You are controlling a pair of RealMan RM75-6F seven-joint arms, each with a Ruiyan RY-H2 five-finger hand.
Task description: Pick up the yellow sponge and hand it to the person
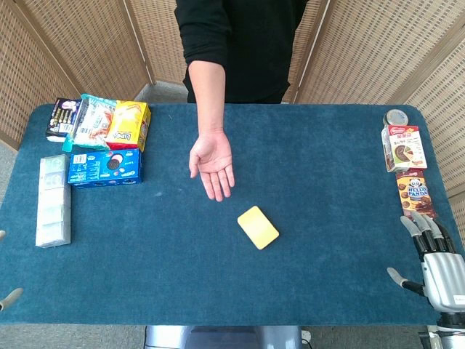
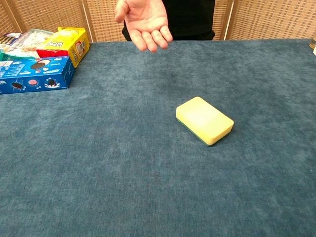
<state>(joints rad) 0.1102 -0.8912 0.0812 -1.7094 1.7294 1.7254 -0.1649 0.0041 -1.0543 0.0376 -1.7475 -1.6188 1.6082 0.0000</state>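
The yellow sponge (image 1: 258, 227) lies flat on the blue table near its middle; the chest view shows its green underside along the yellow sponge (image 2: 204, 120) edge. The person's open palm (image 1: 212, 161) is held out just beyond it, and appears high in the chest view as the palm (image 2: 144, 17). My right hand (image 1: 434, 260) is held above the table's front right corner with fingers spread and nothing in it, far to the right of the sponge. Only two fingertips of my left hand (image 1: 9, 297) show at the front left edge, apart and holding nothing.
Snack boxes are stacked at the back left: a blue cookie box (image 1: 104, 167), a yellow box (image 1: 129, 123) and a pale pack (image 1: 53, 200). More boxes (image 1: 404, 147) and a can (image 1: 397, 117) stand along the right edge, just beyond my right hand.
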